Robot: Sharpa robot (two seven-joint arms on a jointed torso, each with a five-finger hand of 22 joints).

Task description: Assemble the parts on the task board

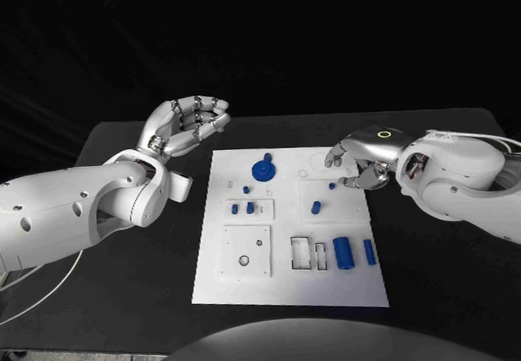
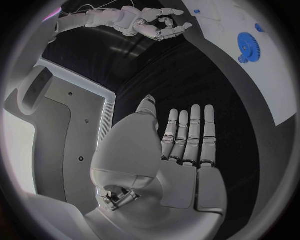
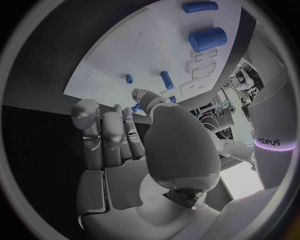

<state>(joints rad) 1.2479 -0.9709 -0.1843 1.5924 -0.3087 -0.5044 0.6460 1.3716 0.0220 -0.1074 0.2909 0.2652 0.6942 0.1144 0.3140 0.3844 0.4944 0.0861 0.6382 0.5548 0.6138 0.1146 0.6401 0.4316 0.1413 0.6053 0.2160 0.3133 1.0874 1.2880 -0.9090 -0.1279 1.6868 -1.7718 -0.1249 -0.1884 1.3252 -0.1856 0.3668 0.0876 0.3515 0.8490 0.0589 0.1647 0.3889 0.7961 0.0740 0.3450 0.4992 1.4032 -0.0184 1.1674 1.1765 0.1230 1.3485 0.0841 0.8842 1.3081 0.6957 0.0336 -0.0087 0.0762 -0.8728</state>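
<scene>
Blue parts (image 1: 344,251) scattered on white task board (image 1: 291,287); both hands (image 1: 192,119) (image 1: 364,156) empty, fingers apart.

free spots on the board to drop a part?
Bare strip along the task board near edge, below the big blue cylinder. Far-right corner is crowded: the right hand hovers there. Blue gear and small pegs sit in the far half.

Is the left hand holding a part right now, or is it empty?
Empty. The left hand has its fingers curved and apart with nothing in the palm; it is raised off the task board, beside its far left corner.
</scene>
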